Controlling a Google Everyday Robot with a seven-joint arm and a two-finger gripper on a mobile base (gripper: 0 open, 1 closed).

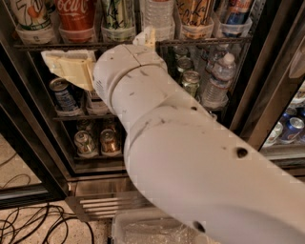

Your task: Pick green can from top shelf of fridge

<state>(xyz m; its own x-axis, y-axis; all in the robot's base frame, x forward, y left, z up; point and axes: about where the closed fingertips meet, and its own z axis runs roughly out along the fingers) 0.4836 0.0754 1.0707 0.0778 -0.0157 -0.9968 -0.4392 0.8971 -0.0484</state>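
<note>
Our gripper (66,66) sits just under the top shelf (205,42) of the fridge (259,86); we cannot tell if it is open or closed. The green can (116,19) stands above, between the Coca-Cola can (75,16) and a water bottle (157,16). Rising carelessly, we could snag that shelf or knock the Coca-Cola can

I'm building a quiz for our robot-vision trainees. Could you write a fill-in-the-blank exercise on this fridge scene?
1. On the top shelf of the fridge, the green can stands directly right of the ____ Coca-Cola can.
2. The clear bottle stands on the green can's ____ side.
3. The gripper is ____ the top shelf's level, in front of the second rack.
Missing words: red; right; below.
</note>
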